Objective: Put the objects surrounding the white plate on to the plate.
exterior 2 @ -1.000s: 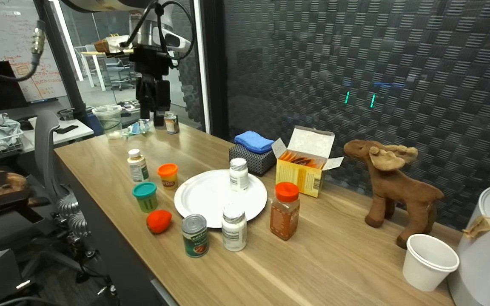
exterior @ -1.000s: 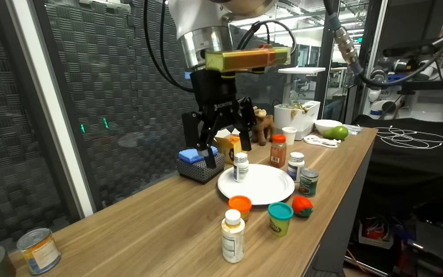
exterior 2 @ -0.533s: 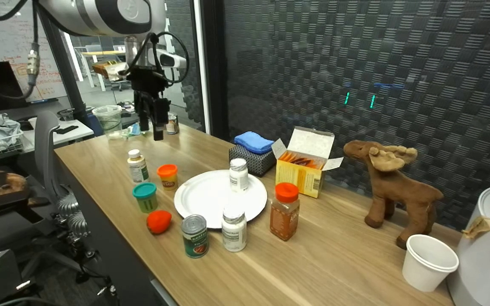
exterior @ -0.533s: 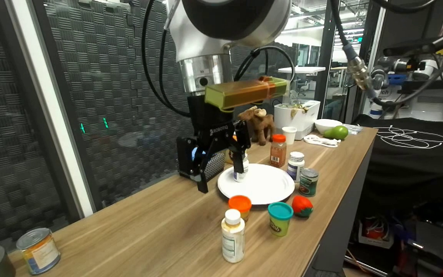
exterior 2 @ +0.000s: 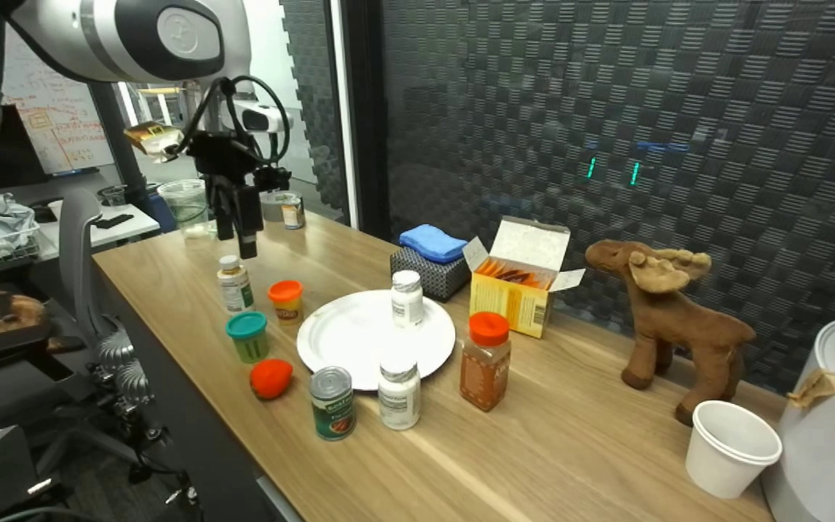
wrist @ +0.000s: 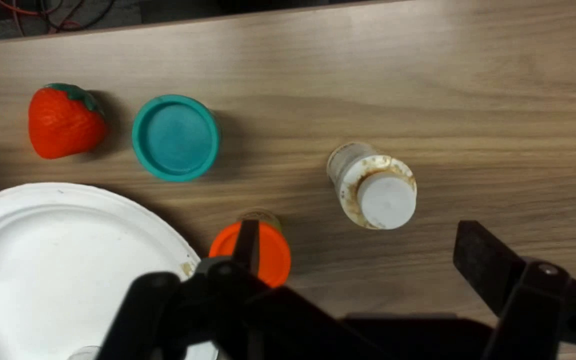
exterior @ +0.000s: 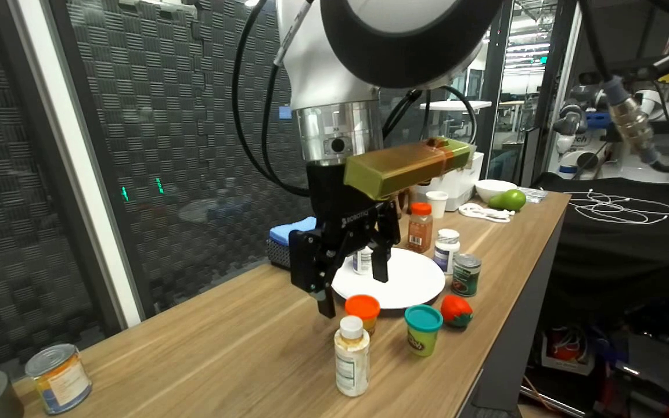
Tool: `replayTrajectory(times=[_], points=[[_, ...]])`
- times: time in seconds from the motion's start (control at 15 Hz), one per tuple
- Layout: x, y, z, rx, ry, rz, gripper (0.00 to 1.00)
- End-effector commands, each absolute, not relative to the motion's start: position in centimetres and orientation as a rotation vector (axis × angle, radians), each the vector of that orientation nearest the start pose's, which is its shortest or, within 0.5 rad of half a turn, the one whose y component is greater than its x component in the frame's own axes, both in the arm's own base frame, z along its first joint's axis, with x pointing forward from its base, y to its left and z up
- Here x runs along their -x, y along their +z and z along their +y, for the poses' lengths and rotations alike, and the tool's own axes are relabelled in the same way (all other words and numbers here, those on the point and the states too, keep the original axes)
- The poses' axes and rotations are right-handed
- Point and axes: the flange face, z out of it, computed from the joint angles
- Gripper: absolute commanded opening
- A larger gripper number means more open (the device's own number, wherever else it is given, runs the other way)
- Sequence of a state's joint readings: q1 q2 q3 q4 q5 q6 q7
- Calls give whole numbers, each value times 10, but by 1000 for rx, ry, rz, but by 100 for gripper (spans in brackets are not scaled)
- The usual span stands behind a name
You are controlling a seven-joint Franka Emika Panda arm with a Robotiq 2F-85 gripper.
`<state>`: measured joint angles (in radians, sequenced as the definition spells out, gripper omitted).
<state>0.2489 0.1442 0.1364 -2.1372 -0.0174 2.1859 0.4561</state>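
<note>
One white pill bottle (exterior 2: 407, 301) stood on the plate (exterior 2: 349, 337), so you were likely lining up the next pick: the white-capped bottle (wrist: 372, 185), upright off the plate toward the open long edge of the surface (exterior: 241, 348). Your claw (wrist: 357, 230) was wide and empty; it probably needed centring over that bottle, clear of the orange-lidded tub (wrist: 274, 252), before lowering. A second earlier it hung higher; nothing on the surface had shifted since.
</note>
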Motion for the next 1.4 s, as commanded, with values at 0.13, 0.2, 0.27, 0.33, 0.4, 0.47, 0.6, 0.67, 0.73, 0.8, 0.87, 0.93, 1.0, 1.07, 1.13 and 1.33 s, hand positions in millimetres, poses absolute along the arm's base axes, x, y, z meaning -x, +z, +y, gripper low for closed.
replayTrajectory(times=[0.13, 0.2, 0.27, 0.33, 0.4, 0.47, 0.6, 0.67, 0.73, 0.8, 0.87, 0.93, 1.0, 1.07, 1.13, 1.33], points=[[-491, 335, 206, 3156, 141, 37, 100], [-491, 332, 208, 3151, 153, 15, 100], [-492, 329, 209, 3146, 161, -10, 100], [-496, 326, 210, 3142, 161, -24, 100], [-498, 325, 211, 3134, 134, -27, 100], [-500, 324, 211, 3131, 123, -32, 100], [-504, 322, 210, 3123, 130, -41, 100], [-505, 321, 210, 3118, 137, -48, 100], [-507, 320, 209, 3113, 156, -58, 88], [-507, 319, 208, 3107, 165, -66, 74], [-507, 317, 208, 3106, 187, -78, 66], [-507, 316, 208, 3106, 204, -90, 58], [-506, 315, 207, 3109, 210, -101, 49], [-506, 313, 207, 3110, 213, -106, 42], [-506, 312, 207, 3113, 212, -111, 33], [-508, 310, 207, 3114, 214, -122, 16]])
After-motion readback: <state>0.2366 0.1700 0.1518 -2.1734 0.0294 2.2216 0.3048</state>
